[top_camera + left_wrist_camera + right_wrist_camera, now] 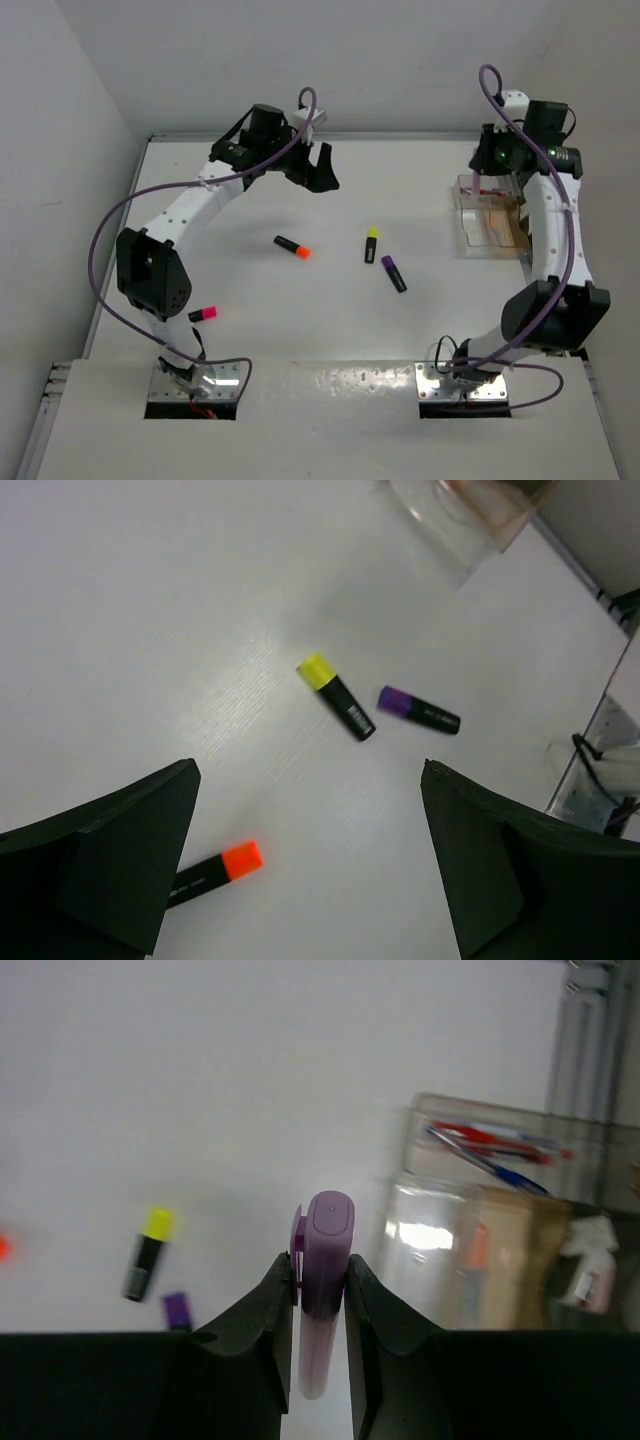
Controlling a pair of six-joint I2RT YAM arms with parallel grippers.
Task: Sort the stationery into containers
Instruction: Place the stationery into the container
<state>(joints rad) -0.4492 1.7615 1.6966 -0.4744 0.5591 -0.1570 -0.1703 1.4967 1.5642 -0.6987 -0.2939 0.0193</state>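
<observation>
By the clear tray [465,215] at the worktop's [300,330] far right, lilac marker [327,1260] held.
Right fingers [265,1330] clamp it; left fingers [120,860], near the far edge, stand wide apart, empty.

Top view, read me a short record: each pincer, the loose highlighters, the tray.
left pincer: open, empty, above the table
right pincer: shut on lilac marker, near the clear tray
loose on table: orange-capped highlighter, yellow-capped highlighter, purple-capped highlighter mid-table; pink-capped highlighter beside the left arm
tray contents: pens
</observation>
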